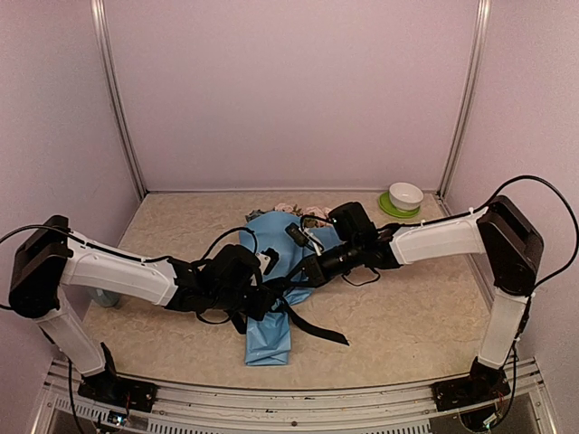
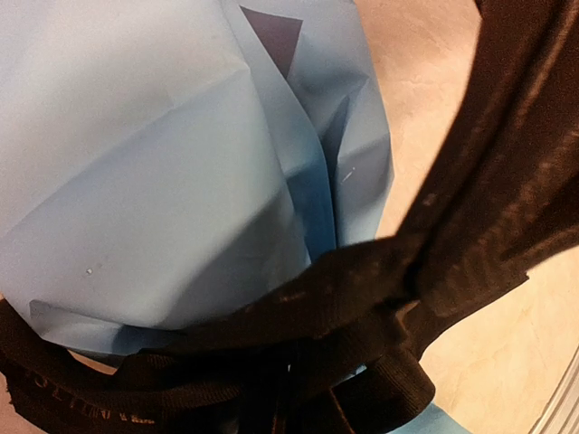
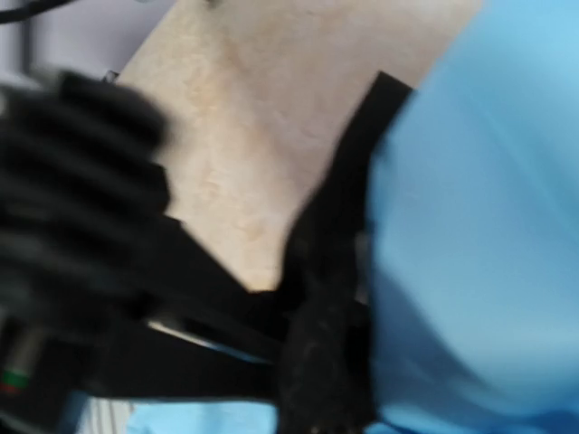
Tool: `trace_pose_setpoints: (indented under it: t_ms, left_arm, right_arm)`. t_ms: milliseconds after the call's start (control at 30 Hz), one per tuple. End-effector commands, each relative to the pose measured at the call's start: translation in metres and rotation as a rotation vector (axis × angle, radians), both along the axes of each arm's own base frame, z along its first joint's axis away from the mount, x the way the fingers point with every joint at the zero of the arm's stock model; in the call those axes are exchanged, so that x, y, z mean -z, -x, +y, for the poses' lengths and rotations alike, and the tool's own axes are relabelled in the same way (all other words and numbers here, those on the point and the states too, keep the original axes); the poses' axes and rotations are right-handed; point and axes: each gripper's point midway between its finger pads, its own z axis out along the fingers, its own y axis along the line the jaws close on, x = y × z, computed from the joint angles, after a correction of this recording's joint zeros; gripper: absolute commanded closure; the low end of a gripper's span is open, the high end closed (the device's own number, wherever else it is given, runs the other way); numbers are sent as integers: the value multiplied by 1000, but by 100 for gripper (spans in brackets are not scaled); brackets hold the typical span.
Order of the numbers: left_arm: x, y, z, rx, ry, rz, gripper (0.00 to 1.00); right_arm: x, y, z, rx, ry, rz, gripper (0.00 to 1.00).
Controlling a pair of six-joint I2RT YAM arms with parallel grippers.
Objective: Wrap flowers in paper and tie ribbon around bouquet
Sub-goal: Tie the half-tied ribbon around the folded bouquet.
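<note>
The bouquet lies in the middle of the table, wrapped in a light blue paper (image 1: 269,336) cone with its narrow end toward me. The flowers (image 1: 291,210) poke out of the far, wide end. A black ribbon (image 1: 317,327) crosses the cone's waist, and one tail trails off to the near right. My left gripper (image 1: 271,297) sits at the cone's left side, shut on the ribbon (image 2: 362,289), which bunches up over the paper (image 2: 163,181). My right gripper (image 1: 306,271) meets it from the right. It is shut on the ribbon (image 3: 330,298) beside the paper (image 3: 479,226), in a blurred view.
A white bowl (image 1: 406,194) on a green plate (image 1: 389,208) stands at the back right corner. Walls enclose the table on three sides. Black cables loop off both arms above the bouquet.
</note>
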Motion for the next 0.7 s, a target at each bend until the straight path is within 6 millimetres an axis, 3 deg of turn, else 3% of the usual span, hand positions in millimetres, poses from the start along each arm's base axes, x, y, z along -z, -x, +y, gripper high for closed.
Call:
trace_pose_setpoints:
  t_ms: [0,233,667]
  left_arm:
    - [5,-4,-1,-7,-13,7,93]
    - [-13,-13,-11,-7,57,-55,90]
    - [-35,-9,-10,1,178,-103,89]
  right_arm:
    - [-16,11,2,-23,-23,-29,100]
    - [-12,28,13,-73,-49,37,100]
    - [-13,27,12,-48,-38,49,96]
